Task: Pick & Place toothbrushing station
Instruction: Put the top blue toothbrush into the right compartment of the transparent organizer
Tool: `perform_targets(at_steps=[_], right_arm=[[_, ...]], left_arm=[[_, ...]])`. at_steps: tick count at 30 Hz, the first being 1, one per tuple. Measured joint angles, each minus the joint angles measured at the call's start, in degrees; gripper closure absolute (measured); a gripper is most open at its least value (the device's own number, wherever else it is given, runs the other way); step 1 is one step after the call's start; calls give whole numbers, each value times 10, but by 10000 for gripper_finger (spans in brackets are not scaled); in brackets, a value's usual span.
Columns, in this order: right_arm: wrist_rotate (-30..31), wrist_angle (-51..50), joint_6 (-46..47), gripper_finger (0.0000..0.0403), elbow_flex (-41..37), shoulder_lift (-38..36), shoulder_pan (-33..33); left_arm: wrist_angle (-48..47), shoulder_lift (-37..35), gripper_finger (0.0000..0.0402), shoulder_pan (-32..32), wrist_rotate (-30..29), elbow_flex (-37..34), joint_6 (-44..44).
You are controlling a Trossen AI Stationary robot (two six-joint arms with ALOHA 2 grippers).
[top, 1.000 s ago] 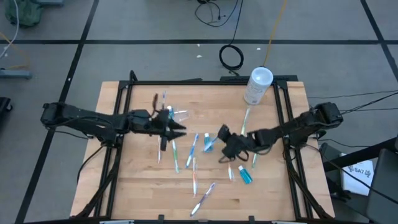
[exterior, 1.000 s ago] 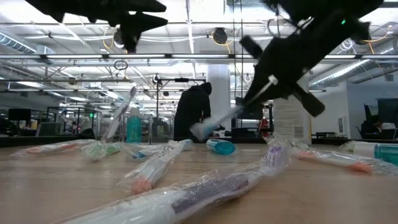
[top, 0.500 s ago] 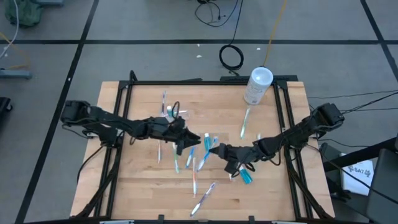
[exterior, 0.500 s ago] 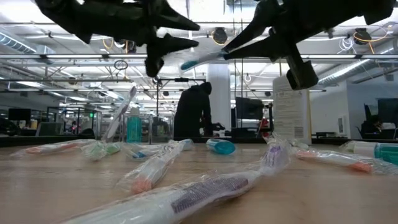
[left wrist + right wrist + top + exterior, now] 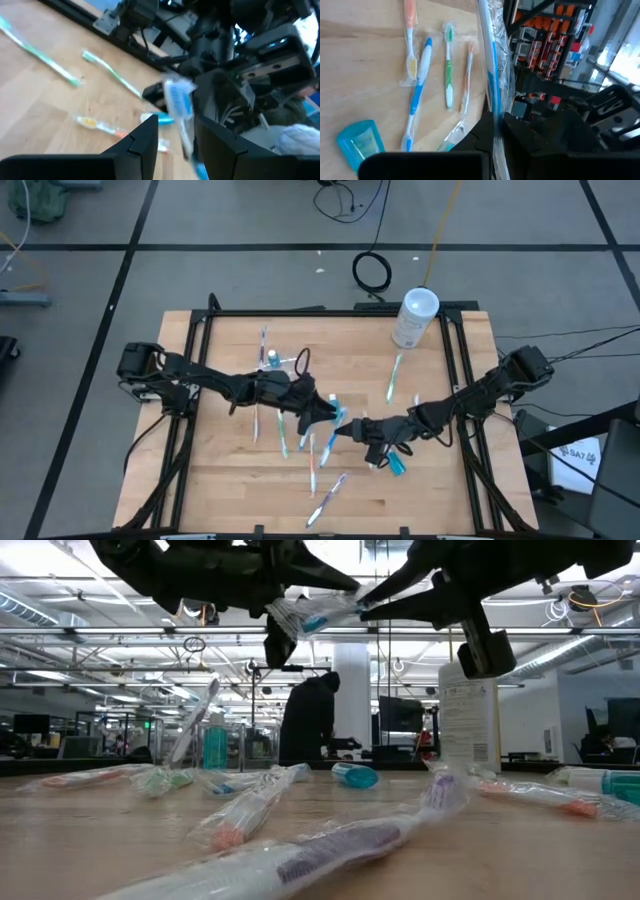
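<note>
My right gripper (image 5: 362, 427) is shut on a wrapped blue toothbrush (image 5: 336, 413) and holds it above the middle of the table. My left gripper (image 5: 318, 413) is open at the same height. Its fingers stand on either side of the toothbrush's free head end (image 5: 179, 98); I cannot tell whether they touch it. The small clear cup (image 5: 291, 364) lies on its side on the table, to the far left of both grippers. No gripper touches it. My right gripper pinches the wrapped toothbrush's handle (image 5: 493, 111) between its two fingers. The fingers come roughly level from the table's right side. The brush is lifted clear of the table. It sticks out past the fingertips toward my left gripper, with its head end (image 5: 305, 618) free.
Several wrapped toothbrushes (image 5: 312, 465) lie scattered over the middle of the table. A small blue tube (image 5: 395, 464) lies near my right gripper. A white canister (image 5: 414, 318) stands at the far right corner. A black frame rail (image 5: 462, 410) runs along each side.
My right gripper has lifted the wrapped toothbrush off the table and carried it toward the table's near edge. My left gripper has moved away from the cup toward the table's right and near edge. It now meets the brush's free end.
</note>
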Motion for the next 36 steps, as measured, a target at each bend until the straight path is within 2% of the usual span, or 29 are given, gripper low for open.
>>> perform_targets(at_steps=[7,11,15,22,29,36], right_arm=[[1,21,-16,388,0,0,-1],[1,22,-6,388,0,0,-1],[1,25,1,388,0,0,-3],[1,66,-17,387,0,0,-27],[-20,78,-46,387,0,0,-36],[-31,84,-48,387,0,0,-35]], left_arm=[[-21,-2,220,0,18,0,41],[-11,-1,186,0,46,0,42],[-5,-1,166,-3,47,0,43],[-5,-1,163,-2,30,0,45],[34,-2,163,12,34,0,-3],[34,-2,163,16,38,0,-23]])
